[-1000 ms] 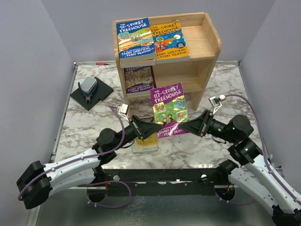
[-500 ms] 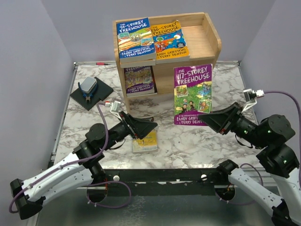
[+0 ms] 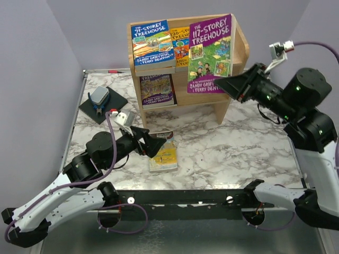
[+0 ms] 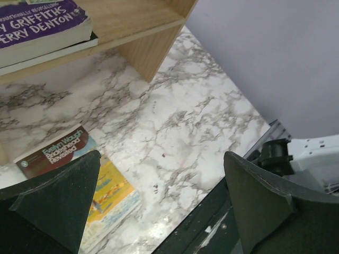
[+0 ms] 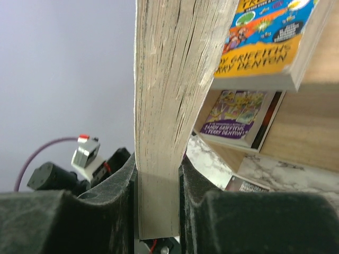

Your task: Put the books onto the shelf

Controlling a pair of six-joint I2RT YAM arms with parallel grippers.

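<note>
Seen from above, the right fingers (image 3: pixel 226 84) grip the purple book (image 3: pixel 209 53), held up at the shelf's (image 3: pixel 239 53) top tier. Only the right wrist view shows its page edge clamped. The left fingers (image 3: pixel 158 144) gape wide and empty over a yellow book (image 3: pixel 163 157) on the table (image 3: pixel 238 148).

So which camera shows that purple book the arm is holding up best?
The top external view: the purple book shows its whole cover, held by the right gripper at the shelf. The right wrist view shows only its page edge clamped between the fingers. The left wrist view misses it.
</note>
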